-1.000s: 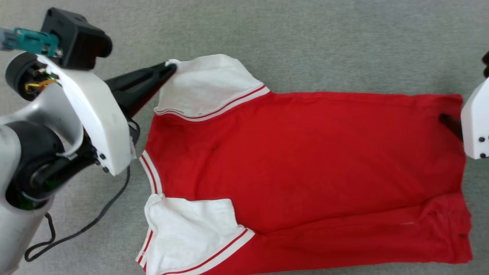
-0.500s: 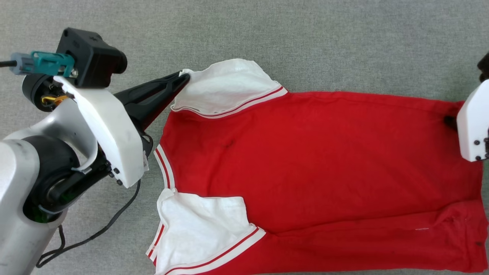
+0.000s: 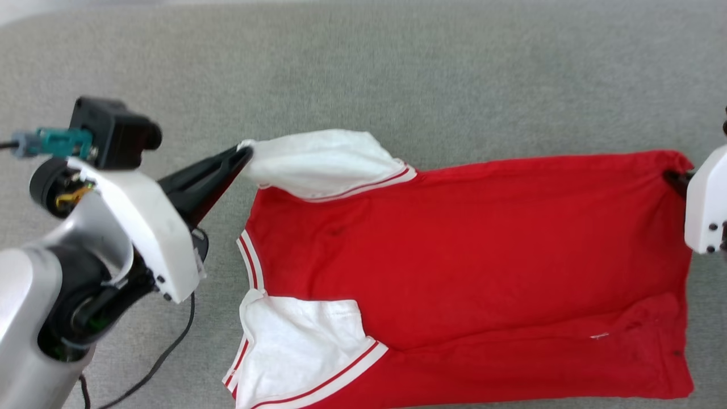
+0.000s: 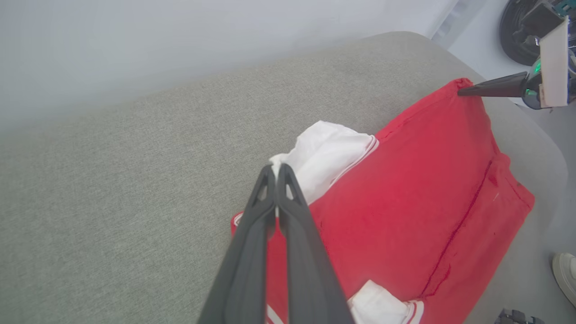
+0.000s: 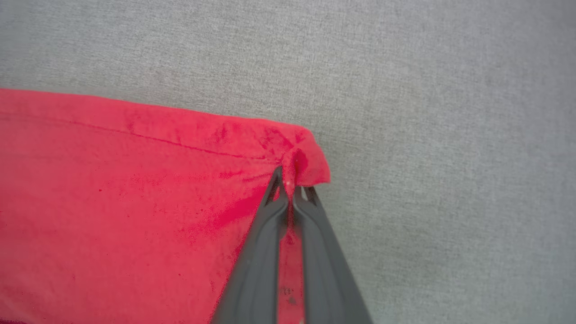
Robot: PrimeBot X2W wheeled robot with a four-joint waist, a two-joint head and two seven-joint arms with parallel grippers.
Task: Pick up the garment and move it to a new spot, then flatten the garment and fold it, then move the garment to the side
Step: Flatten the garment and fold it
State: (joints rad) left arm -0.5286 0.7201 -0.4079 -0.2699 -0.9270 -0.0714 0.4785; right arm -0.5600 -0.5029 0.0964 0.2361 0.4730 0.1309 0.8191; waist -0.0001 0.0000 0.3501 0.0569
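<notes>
The garment (image 3: 466, 250) is a red T-shirt with white sleeves and striped trim, spread sideways on a grey fabric surface (image 3: 397, 74), collar to the left, hem to the right. My left gripper (image 3: 245, 152) is shut on the tip of the far white sleeve (image 3: 324, 162), which is lifted off the surface. In the left wrist view the left gripper (image 4: 275, 168) pinches that sleeve (image 4: 328, 155). My right gripper (image 5: 290, 182) is shut on the garment's far hem corner (image 5: 306, 157), which bunches between the fingers. In the head view the right gripper (image 3: 673, 177) sits at that corner.
A black cable (image 3: 164, 352) trails from my left arm across the grey surface. The surface's rounded edge (image 4: 517, 130) shows in the left wrist view, with floor beyond it and a shoe (image 4: 564, 274) at the right edge. The near sleeve (image 3: 301, 346) lies flat.
My right gripper has shut on the far hem corner. The left gripper still holds up the far sleeve. The head view has shifted, so the shirt sits lower in it.
</notes>
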